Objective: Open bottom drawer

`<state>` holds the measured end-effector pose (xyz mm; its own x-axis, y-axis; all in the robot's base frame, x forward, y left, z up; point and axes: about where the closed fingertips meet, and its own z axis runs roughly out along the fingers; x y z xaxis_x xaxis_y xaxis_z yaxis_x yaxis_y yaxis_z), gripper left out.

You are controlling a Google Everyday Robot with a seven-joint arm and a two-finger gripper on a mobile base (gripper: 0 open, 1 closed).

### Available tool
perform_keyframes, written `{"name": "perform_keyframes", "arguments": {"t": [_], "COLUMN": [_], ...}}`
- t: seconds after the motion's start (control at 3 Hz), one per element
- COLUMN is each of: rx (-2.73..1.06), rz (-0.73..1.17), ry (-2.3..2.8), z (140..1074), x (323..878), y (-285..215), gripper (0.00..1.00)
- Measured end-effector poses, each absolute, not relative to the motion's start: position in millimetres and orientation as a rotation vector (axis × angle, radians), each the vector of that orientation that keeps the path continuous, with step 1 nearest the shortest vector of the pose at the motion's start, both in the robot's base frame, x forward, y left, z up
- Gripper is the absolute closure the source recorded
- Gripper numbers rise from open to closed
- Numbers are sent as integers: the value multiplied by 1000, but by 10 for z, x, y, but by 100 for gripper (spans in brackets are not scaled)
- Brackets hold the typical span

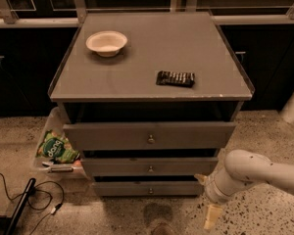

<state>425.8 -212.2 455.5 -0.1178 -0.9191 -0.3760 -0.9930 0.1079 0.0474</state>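
The grey cabinet has three drawers that step inward toward the floor. The bottom drawer is the narrowest, and its small round metal knob sits at its middle. Its front stands pushed in under the middle drawer. My gripper hangs low at the lower right on the white arm, just beside the bottom drawer's right end and apart from the knob. Its two beige fingertips stand apart, holding nothing.
A white bowl and a dark flat packet lie on the cabinet top. The top drawer juts out furthest. A green snack bag lies in a white bin to the left. Black cables lie on the speckled floor.
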Motion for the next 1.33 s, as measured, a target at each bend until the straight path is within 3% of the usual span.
{"name": "perform_keyframes", "arguments": {"t": [0.67, 1.33], "rx": [-1867, -1809], "rz": [437, 302], "ry": [2101, 1952], "z": [4340, 3474], "x": [4288, 4540], "y": [-2090, -2104], "gripper": [0, 0]}}
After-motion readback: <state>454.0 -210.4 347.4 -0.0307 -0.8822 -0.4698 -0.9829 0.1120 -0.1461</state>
